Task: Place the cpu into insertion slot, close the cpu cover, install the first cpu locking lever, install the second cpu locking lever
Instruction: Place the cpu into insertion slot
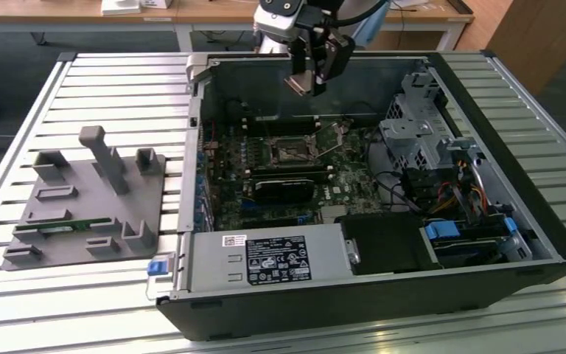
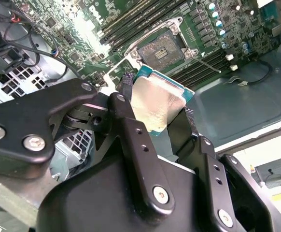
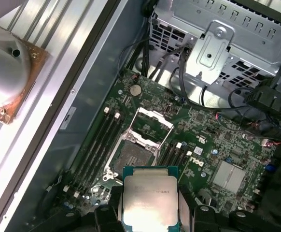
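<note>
Gripper (image 2: 157, 99): clenched on the cpu (image 3: 150, 200), fingers at opposite edges.
Arm: poised high over the case (image 1: 382, 306), above the uncovered insertion slot (image 3: 133, 157).

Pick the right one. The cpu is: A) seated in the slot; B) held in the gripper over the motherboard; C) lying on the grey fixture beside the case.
B: the gripper clamps the cpu by its edges, and the slot beneath it lies open and empty.

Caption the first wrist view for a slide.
Gripper holding the cpu, apart from the empty insertion slot with its cpu cover open.
</note>
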